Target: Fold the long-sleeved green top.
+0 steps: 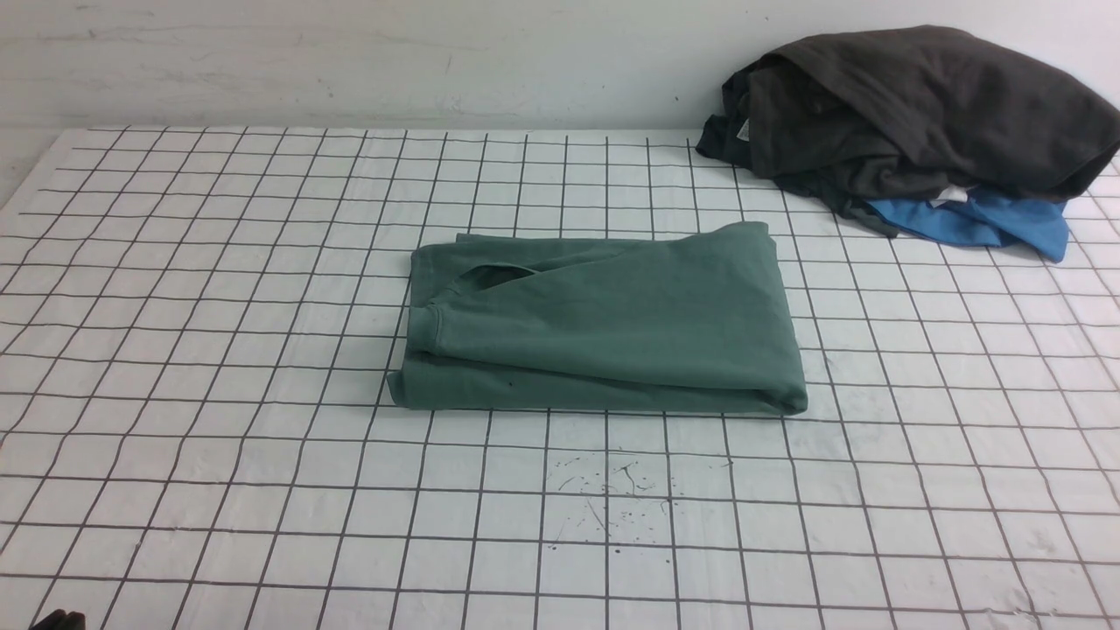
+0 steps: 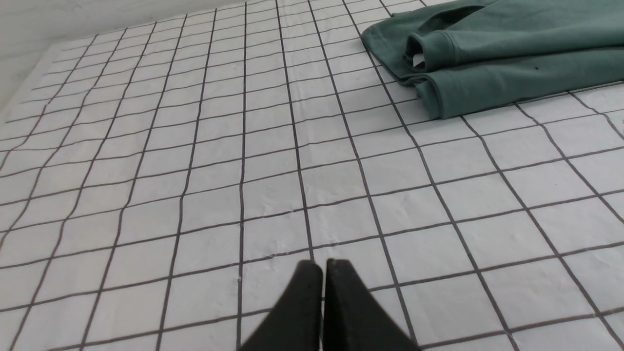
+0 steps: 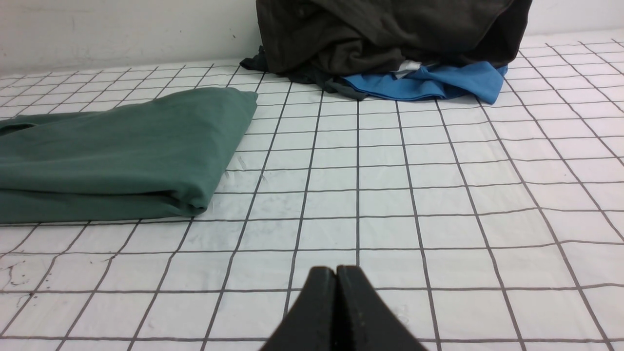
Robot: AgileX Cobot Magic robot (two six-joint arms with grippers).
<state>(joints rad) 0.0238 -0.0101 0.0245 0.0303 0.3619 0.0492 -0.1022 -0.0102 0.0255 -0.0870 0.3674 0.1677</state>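
Note:
The green long-sleeved top (image 1: 604,328) lies folded into a flat rectangle in the middle of the gridded table, a cuffed sleeve end showing at its left side. The left wrist view shows that cuffed end of the top (image 2: 487,58) far from my left gripper (image 2: 322,265), whose black jaws are pressed together with nothing between them. My right gripper (image 3: 336,271) is shut too, empty, hovering over bare grid cloth well short of the top's (image 3: 117,151) folded corner. In the front view, only a dark scrap of the left arm shows at the bottom left corner.
A dark charcoal garment pile (image 1: 919,114) sits at the back right against the wall, with a bright blue garment (image 1: 989,223) sticking out beneath it. The white grid cloth (image 1: 219,350) covers the table. Small dark marks (image 1: 612,499) stain the cloth in front of the top.

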